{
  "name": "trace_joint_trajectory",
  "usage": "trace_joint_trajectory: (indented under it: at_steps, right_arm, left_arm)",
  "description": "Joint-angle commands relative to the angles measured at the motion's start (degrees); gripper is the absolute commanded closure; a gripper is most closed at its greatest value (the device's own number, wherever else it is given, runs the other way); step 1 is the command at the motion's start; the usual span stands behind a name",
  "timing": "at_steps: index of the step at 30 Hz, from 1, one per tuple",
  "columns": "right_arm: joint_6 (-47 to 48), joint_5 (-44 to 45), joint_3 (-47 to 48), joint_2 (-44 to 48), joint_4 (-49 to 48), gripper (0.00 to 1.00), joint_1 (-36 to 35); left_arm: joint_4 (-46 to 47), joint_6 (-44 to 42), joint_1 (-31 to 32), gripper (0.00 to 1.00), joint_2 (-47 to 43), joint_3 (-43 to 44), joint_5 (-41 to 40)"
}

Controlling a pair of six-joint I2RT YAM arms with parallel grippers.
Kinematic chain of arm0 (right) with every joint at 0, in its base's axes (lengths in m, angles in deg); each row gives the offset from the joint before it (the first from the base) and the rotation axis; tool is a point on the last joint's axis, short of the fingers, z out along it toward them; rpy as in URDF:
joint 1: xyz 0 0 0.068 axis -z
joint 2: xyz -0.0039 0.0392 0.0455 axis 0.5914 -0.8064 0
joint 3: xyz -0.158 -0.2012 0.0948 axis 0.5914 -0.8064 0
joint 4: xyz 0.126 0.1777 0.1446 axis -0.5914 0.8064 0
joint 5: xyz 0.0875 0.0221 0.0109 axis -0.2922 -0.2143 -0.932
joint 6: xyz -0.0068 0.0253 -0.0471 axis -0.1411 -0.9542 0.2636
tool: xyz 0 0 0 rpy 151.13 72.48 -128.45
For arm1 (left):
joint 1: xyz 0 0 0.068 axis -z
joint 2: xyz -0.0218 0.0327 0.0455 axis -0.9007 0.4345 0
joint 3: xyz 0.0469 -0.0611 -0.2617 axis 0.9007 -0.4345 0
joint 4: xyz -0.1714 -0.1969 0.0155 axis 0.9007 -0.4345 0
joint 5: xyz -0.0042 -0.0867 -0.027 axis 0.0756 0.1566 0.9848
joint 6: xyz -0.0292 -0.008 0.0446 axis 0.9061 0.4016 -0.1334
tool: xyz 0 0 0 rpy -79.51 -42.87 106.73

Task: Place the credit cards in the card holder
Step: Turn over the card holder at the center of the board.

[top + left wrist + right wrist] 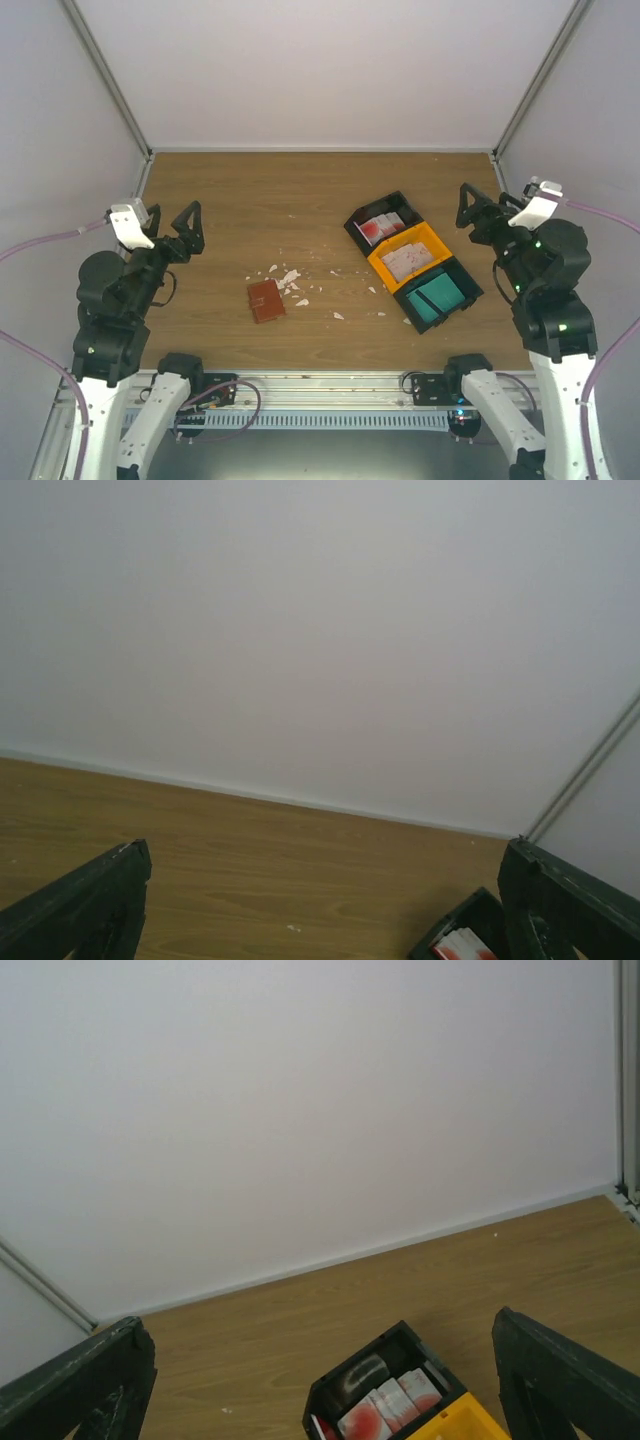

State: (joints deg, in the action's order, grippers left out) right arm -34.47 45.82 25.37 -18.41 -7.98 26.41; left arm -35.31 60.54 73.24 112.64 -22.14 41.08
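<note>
Left gripper (190, 228) and right gripper (468, 207) were held spread, empty, so cards (378, 229) could probably get fumbled against bin walls (380, 274).

The card holder (266, 299) lies flat near the middle of the desk (250, 200), with bare wood open on its left and near sides. White scraps (290, 278) litter the desk just beyond its far right corner, apparently flat. Well apart to the right, a diagonal row of three bins (376, 266) stands with raised walls.
</note>
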Motion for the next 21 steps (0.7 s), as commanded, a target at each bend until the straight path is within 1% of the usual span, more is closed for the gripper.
trace_joint_trajectory:
  at_steps: [1,2,6,12,15,17,21]
  right_arm:
    - [-0.77,-12.02,-1.35,-0.27,-3.26,0.07,6.14]
    - [-0.74,-14.17,-1.79,-0.28,-3.75,0.05,7.46]
    - [-0.79,-21.70,-4.43,-0.50,-6.39,0.02,10.69]
    - [-2.68,-33.63,-11.78,-1.87,-14.81,0.01,12.96]
    - [-5.33,-38.97,-16.14,-3.86,-21.19,0.01,12.31]
    - [-6.06,-38.34,-18.31,-5.78,-23.98,0.01,9.44]
    - [-5.47,-32.20,-20.98,-12.06,-26.88,0.03,1.54]
  left_arm:
    - [5.05,3.30,-4.68,0.05,0.73,-2.51,4.09]
    - [5.58,3.83,-5.69,0.04,0.74,-3.29,4.65]
    - [5.79,6.64,-8.17,0.02,0.76,-6.74,5.23]
    - [5.61,10.81,-9.91,0.01,0.07,-13.54,4.40]
    - [5.22,11.42,-10.26,0.01,-0.53,-17.68,8.21]
    - [3.80,12.98,-10.40,0.01,-0.16,-20.26,11.18]
    - [0.70,15.72,-10.34,0.01,2.63,-24.89,17.04]
